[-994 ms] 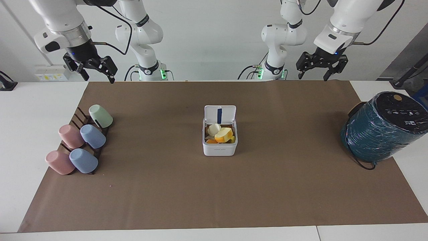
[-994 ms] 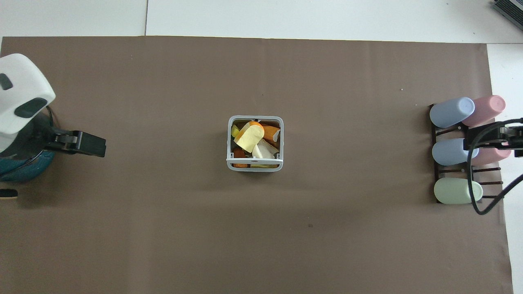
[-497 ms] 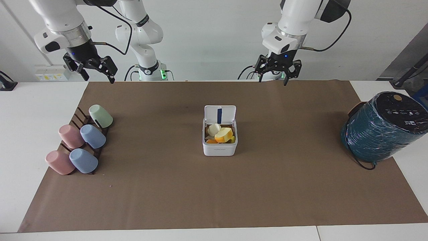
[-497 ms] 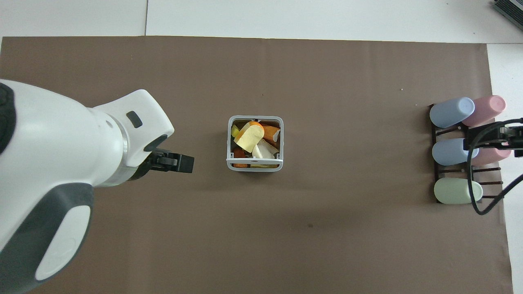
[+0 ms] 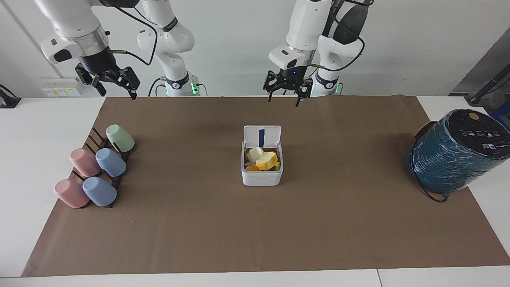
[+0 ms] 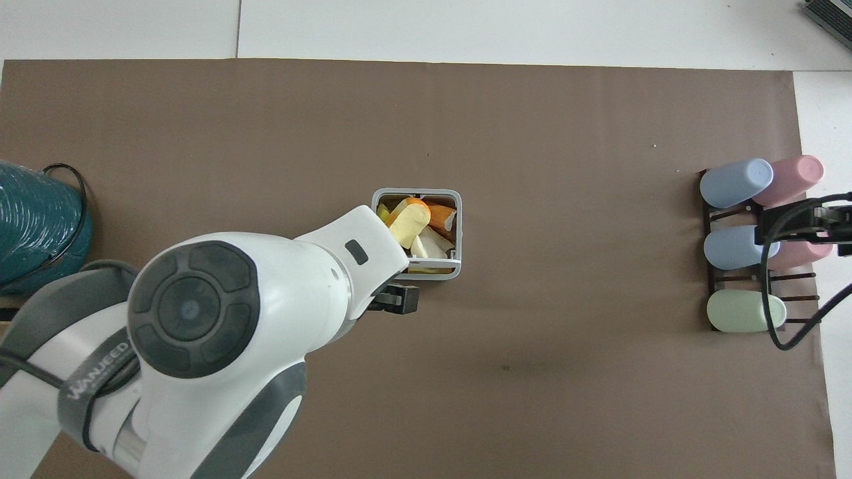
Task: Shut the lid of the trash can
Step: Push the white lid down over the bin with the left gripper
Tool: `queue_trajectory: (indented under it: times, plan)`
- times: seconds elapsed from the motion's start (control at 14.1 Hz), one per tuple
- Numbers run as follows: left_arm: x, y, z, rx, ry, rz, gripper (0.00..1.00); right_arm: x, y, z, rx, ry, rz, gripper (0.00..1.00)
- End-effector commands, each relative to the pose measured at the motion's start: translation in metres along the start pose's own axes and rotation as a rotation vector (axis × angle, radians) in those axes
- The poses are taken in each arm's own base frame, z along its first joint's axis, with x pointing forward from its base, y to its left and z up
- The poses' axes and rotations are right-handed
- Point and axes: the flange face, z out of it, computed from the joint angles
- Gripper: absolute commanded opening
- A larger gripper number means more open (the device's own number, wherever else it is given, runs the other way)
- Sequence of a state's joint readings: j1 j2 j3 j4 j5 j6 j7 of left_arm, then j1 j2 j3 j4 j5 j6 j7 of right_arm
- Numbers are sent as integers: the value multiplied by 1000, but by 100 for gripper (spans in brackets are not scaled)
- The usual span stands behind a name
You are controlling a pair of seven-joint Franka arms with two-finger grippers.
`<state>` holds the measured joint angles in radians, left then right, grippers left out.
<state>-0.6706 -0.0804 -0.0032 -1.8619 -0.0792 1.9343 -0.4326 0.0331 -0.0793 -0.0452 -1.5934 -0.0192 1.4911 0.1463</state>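
The white trash can (image 5: pixel 261 176) stands in the middle of the brown mat and holds fruit scraps. Its rim shows in the overhead view (image 6: pixel 459 226). The lid (image 5: pixel 262 136) stands upright and open on the side nearer the robots, its dark blue strip showing. My left gripper (image 5: pixel 283 97) is open and empty, up in the air over the mat on the robots' side of the can, apart from the lid. In the overhead view the left arm covers the can's corner and only the gripper's dark tip (image 6: pixel 399 299) shows. My right gripper (image 5: pixel 116 88) is open, empty and waits high over the mat's edge near the cup rack.
A dark rack (image 5: pixel 95 137) with several pastel cups (image 5: pixel 110 162) lies at the right arm's end of the table. A large teal wrapped cylinder (image 5: pixel 454 153) with a black cable stands at the left arm's end, seen also in the overhead view (image 6: pixel 33 226).
My left arm has swung from over the teal cylinder's end toward the middle, and its gripper now hangs near the trash can. The right arm, can and lid have not moved.
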Motion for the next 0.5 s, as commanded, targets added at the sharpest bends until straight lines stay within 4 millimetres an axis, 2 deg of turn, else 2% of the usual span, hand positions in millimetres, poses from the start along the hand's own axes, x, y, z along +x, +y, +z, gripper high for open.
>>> queue_trajectory:
  times: [0.0, 0.21, 0.28, 0.43]
  plan:
    - [-1, 17, 25, -20, 12, -10, 81, -7, 2, -1, 18, -7, -20, 100]
    - [11, 21, 42, -32, 44, -4, 9, -7, 2, -1, 18, -7, -20, 100]
    - [14, 22, 47, -36, 51, -6, 0, -7, 2, -1, 18, -7, -20, 100]
    - [21, 23, 56, -38, 62, -9, 0, -7, 2, -1, 18, -7, -20, 100]
